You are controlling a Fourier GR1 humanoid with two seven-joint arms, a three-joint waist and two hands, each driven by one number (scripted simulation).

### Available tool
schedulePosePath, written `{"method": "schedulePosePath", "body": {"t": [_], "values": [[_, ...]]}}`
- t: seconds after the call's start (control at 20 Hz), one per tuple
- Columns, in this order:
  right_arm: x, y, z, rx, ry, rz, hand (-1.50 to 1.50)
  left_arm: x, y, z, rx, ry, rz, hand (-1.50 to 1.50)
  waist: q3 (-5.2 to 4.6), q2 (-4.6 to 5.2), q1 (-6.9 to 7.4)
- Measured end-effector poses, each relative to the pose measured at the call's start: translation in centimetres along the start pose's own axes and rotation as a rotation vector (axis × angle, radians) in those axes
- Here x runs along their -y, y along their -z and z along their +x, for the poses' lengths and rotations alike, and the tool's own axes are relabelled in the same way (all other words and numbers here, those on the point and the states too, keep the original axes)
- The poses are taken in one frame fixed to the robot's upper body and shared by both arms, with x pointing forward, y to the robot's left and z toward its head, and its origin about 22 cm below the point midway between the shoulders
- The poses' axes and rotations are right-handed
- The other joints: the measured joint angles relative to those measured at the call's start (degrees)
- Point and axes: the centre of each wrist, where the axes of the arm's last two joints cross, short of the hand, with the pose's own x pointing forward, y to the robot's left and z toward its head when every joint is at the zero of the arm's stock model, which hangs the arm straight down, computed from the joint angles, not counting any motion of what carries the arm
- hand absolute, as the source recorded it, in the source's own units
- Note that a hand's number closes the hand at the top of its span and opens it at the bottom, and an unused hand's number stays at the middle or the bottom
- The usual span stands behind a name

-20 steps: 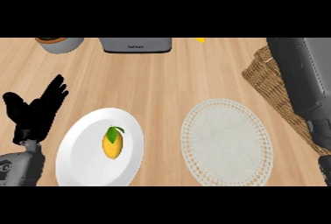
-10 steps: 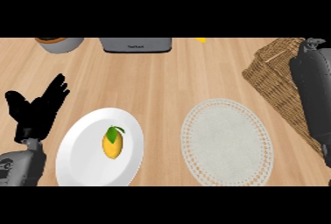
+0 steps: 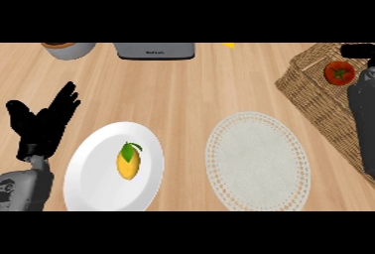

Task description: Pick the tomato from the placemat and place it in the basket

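Red round tomato [image 3: 339, 72] with green stalk lying inside the brown woven wicker basket [image 3: 311, 96] at the right edge, well apart from the round white lacy placemat [image 3: 256, 161] lower on the pale wooden counter [image 3: 190, 84]. Black right hand [image 3: 359, 50] only partly in view just above the tomato, at the end of a grey forearm [image 3: 362, 124] stretched over the basket; open or clenched, impossible to tell. Black left hand [image 3: 42, 121] at the left edge, released, fingers straight and up, holding nothing, beside a white round plate [image 3: 92, 173] bearing a yellow mango [image 3: 128, 163].
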Motion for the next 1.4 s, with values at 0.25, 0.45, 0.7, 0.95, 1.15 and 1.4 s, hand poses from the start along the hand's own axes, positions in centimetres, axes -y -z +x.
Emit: {"method": "schedulePosePath", "body": {"t": [0.25, 0.45, 0.7, 0.95, 1.15, 1.4], "values": [[-0.1, 1.2, -0.8, 0.002, 0.045, 0.018, -1.5, 0.3, -0.2, -0.1, 0.0, -0.002, 0.003, 0.0, 0.02, 0.05, 0.21], [0.5, 1.8, -1.3, 0.006, 0.112, -0.017, -1.5, -0.1, -0.1, -0.7, 0.0, -0.003, 0.011, 0.0, 0.0, 0.04, 0.09], [3.1, 3.5, -1.9, -0.062, 0.267, -0.124, -1.5, -0.7, 0.1, -0.8, -0.005, -0.005, 0.024, 0.0, -0.01, -0.19, -0.76], [6.7, 4.5, -4.6, -0.144, 0.414, -0.203, -1.5, -1.5, -0.5, -1.0, -0.015, -0.001, 0.039, 0.0, -0.03, -0.67, -1.95], [10.1, 3.5, -8.5, -0.19, 0.479, -0.186, -1.5, -1.9, -0.8, -1.4, -0.02, -0.002, 0.05, 0.0, -0.03, -0.89, -2.81], [14.9, 1.3, -13.4, -0.207, 0.481, -0.108, -1.5, -2.3, -1.0, -1.5, -0.029, -0.006, 0.063, 0.0, -0.03, -0.86, -3.27]]}}
